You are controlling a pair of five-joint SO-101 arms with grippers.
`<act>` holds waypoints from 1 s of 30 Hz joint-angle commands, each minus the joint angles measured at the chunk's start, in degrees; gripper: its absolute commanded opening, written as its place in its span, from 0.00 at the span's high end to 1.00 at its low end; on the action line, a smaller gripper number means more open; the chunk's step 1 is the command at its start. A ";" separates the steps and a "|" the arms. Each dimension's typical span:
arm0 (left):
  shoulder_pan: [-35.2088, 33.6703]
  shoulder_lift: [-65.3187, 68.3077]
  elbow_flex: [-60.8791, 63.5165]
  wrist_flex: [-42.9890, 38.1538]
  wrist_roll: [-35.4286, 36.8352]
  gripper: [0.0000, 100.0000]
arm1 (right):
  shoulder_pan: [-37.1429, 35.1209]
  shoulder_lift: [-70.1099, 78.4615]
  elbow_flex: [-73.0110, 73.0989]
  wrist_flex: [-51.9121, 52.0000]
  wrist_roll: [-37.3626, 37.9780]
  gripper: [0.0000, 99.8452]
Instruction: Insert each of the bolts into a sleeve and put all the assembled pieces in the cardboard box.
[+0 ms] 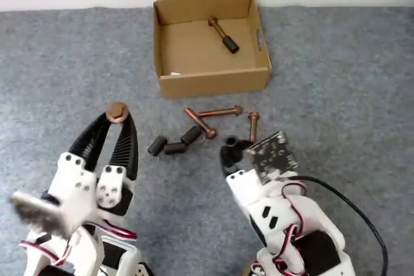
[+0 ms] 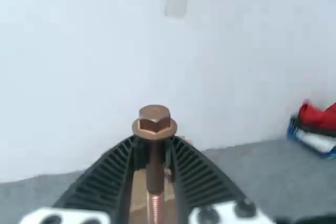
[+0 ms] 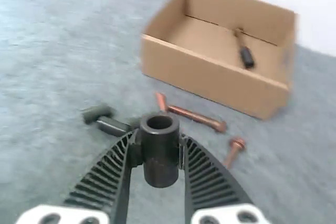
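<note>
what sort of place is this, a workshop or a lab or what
Probably a small robotics lab bench rather than a workshop: a grey carpet-like table top against a bare white wall, with loose bolts, sleeves and a cardboard box laid out as a practice task.

No legible text, labels, numbers anywhere (circuit board (image 1: 273, 153) markings unreadable).

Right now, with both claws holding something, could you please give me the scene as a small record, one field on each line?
left claw: shut on a bolt, head past the fingertips
right claw: shut on a sleeve, open end showing
cardboard box: open, one assembled piece lying inside
loose bolts: three on the grey carpet, in front of the box
loose sleeves: three, beside those bolts
</note>
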 commanded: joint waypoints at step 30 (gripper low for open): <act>12.92 -0.62 11.65 -10.81 31.65 1.00 | -13.41 0.04 -0.62 -8.57 8.53 0.99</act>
